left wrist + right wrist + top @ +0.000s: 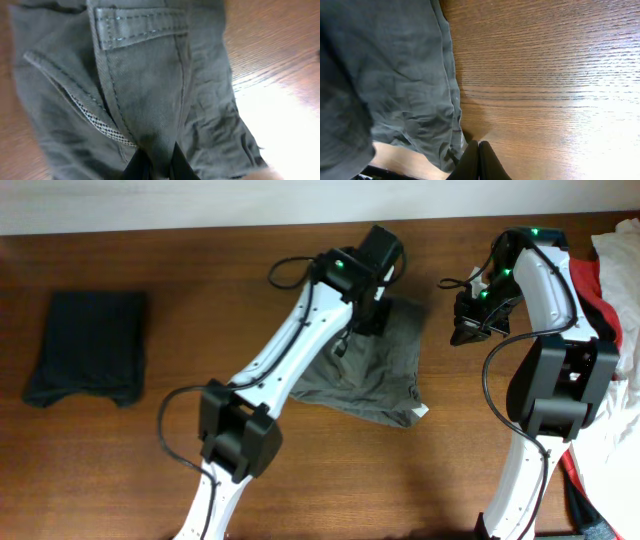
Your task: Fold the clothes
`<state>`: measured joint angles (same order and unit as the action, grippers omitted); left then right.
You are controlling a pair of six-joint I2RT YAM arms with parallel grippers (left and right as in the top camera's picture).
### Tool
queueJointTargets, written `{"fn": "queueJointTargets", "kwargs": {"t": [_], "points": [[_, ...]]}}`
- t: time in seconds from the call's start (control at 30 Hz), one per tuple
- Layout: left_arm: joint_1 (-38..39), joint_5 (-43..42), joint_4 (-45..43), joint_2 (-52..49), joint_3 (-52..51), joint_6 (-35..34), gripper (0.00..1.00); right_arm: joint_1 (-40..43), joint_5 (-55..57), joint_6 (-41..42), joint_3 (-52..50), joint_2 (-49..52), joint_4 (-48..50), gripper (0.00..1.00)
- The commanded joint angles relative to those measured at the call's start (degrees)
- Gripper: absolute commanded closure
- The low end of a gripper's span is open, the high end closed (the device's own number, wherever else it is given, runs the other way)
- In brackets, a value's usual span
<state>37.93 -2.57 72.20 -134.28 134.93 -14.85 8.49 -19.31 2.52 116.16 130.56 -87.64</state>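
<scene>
A: Which step is this?
B: Judging by the grip, mid-fold. The left end effector [159, 167] pinches the trousers [370, 375] at their 12 o'clock edge, just 3 o'clock of the worktop [150, 460] centre. The right end effector [478, 160] is pressed together and empty.
A: Next?
B: Probably carry that edge toward 6 o'clock.

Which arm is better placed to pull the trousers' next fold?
Left, probably. The left fingers pinch the trousers below a pocket seam, so that arm can carry the fabric over. The right fingers are shut on nothing, beside the trousers' edge over bare table.
</scene>
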Motion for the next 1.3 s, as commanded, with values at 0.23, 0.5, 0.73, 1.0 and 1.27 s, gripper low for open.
{"fn": "queueJointTargets", "kwargs": {"t": [0.23,0.5,0.73,1.0,1.27], "points": [[1.8,-4.5,-3.7,-1.1,0.1,-1.3,0.68,-0.2,0.2,-0.6,1.4,-1.7,0.2,0.96],[0.3,-13.7,-5.8,-0.9,3.8,4.3,0.2,0.4,0.2,-0.6,13.4,-3.0,-7.9,0.95],[-2.2,-13.8,2.1,-0.8,6.3,4.3,1.0,-0.7,-0.7,-0.6,16.8,-3.8,-9.5,0.96],[-0.1,-14.7,5.1,-0.8,1.1,7.5,1.0,-2.2,-5.5,-0.6,13.3,-3.7,1.0,0.96],[2.4,-18.8,-1.7,-0.8,-8.6,7.5,1.0,-4.8,-6.2,-0.6,5.6,-3.7,12.7,0.96]]}}
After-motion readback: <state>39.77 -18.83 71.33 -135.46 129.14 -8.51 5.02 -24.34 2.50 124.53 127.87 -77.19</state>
